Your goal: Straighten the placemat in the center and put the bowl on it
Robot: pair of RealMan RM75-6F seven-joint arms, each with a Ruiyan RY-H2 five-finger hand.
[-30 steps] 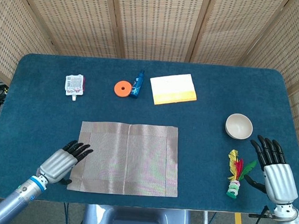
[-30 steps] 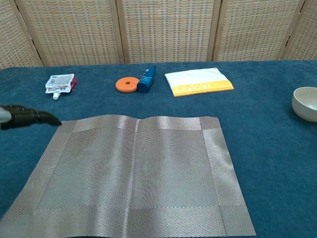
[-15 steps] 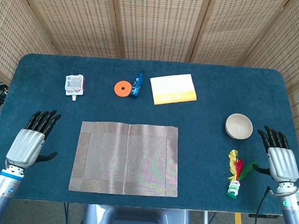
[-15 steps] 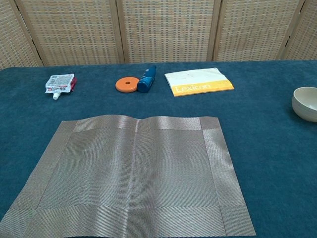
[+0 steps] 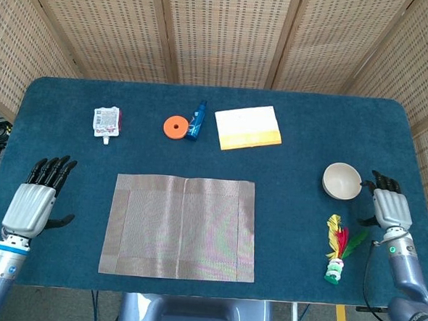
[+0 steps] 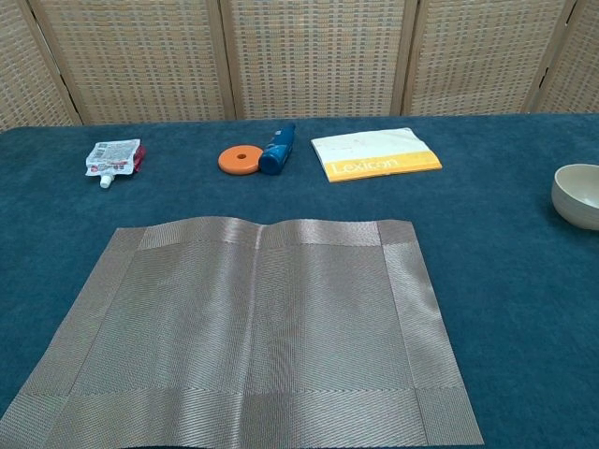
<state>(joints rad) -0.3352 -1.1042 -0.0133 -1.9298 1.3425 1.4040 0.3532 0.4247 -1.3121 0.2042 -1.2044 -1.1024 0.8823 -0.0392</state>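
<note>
A grey woven placemat [image 5: 179,226] [image 6: 253,327] lies flat in the middle of the blue table, its edges square to the table front. A small cream bowl [image 5: 341,181] [image 6: 577,195] stands upright on the cloth at the right, apart from the mat. My right hand [image 5: 389,207] hovers just right of the bowl, fingers spread, holding nothing. My left hand [image 5: 35,202] is left of the mat, fingers apart and empty. Neither hand shows in the chest view.
Along the back lie a white pouch [image 5: 106,121], an orange disc [image 5: 174,127], a blue bottle [image 5: 196,121] and a yellow-and-white booklet [image 5: 248,128]. A red, yellow and green feather toy [image 5: 337,248] lies in front of the bowl.
My left hand has come off the mat's left edge and drawn back to the left. My right hand has come down toward the bowl. The mat now lies straight.
</note>
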